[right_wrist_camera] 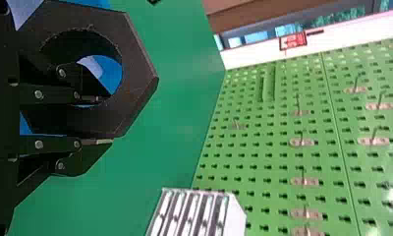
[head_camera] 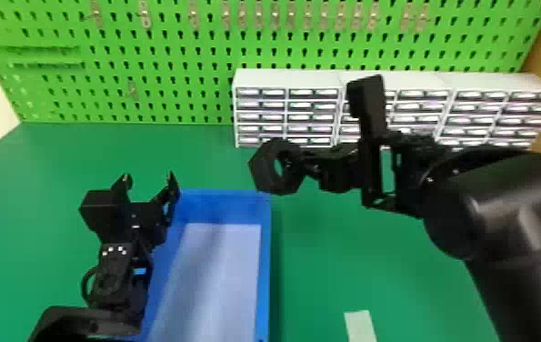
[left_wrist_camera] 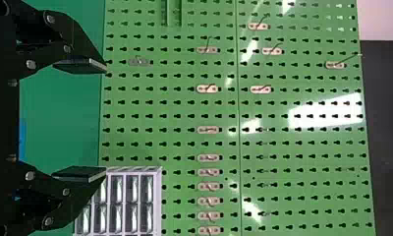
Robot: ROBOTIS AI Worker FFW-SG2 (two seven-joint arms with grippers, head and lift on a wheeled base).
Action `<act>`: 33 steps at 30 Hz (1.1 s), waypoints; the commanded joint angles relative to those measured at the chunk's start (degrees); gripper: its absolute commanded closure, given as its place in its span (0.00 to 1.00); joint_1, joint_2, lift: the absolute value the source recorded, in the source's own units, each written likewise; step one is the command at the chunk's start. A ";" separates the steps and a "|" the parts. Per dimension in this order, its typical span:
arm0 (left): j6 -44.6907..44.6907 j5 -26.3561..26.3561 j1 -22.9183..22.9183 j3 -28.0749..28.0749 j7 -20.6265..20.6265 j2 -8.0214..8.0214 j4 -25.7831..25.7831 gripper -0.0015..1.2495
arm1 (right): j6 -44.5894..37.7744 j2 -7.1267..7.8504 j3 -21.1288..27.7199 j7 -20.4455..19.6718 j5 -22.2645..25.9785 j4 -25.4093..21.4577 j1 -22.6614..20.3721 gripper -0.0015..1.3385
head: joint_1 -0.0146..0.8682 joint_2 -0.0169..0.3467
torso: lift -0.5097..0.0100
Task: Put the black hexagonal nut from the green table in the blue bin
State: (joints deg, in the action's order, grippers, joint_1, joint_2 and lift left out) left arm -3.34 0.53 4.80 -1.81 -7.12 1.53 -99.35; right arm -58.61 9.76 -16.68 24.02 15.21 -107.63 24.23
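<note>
Right gripper [head_camera: 300, 169] gripping a black nut [head_camera: 261, 170] in the air near the blue bin's [head_camera: 223, 207] far right corner.
One finger goes through the nut's hole, the other presses on its outer side, pinching the ring between them. The left gripper [head_camera: 148, 176], empty with fingers spread apart, is by the bin's left side. Behind the green table [head_camera: 319, 268], a green pegboard [head_camera: 182, 50] rises.

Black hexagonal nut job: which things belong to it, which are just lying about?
Job:
black hexagonal nut
rectangular blue bin
black right end effector, holding the nut
green table

Just there:
white drawer cabinets
green perforated pegboard
pale rectangular strip on table
</note>
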 commanded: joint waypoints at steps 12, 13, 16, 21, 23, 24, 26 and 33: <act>-0.35 0.00 -0.06 0.49 0.00 0.05 -0.06 0.40 | 1.22 0.96 -7.92 -1.79 6.24 2.07 1.69 0.86 | 0.76 0.20 | 0.80; -0.35 0.00 -0.06 0.58 0.00 -0.04 -0.06 0.40 | 1.31 1.05 -8.54 -1.87 6.41 2.16 1.87 0.86 | 0.76 0.20 | 0.80; -0.44 0.00 -0.06 0.76 0.00 -0.04 -0.06 0.40 | 1.48 1.05 -9.77 -2.14 7.29 2.77 2.05 0.86 | 0.76 0.20 | 0.80; -0.61 0.00 -0.06 1.11 0.00 -0.04 -0.06 0.40 | 1.92 1.22 -11.79 -2.40 9.23 4.27 2.57 0.86 | 0.76 0.20 | 0.80; -0.70 0.00 -0.06 1.28 0.00 -0.04 -0.06 0.40 | 2.10 1.31 -12.67 -2.49 9.93 4.80 2.75 0.86 | 0.76 0.20 | 0.80; -0.79 0.00 -0.14 1.37 0.00 0.05 -0.06 0.40 | 2.10 1.40 -13.11 -2.58 10.37 4.97 2.84 0.86 | 0.76 0.20 | 0.80; -0.88 0.09 -0.14 1.55 0.00 0.05 -0.06 0.40 | 2.27 1.57 -13.99 -2.75 11.16 5.32 3.01 0.86 | 0.76 0.20 | 0.80; -0.96 0.09 -0.23 1.72 0.00 0.05 -0.06 0.40 | 2.27 1.75 -15.75 -2.93 13.27 6.55 3.54 0.83 | 0.76 0.20 | 0.80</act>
State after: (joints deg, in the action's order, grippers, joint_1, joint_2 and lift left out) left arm -4.24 0.61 4.58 -0.15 -7.12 1.55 -99.41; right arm -56.28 11.40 -31.70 21.09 27.34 -101.65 27.57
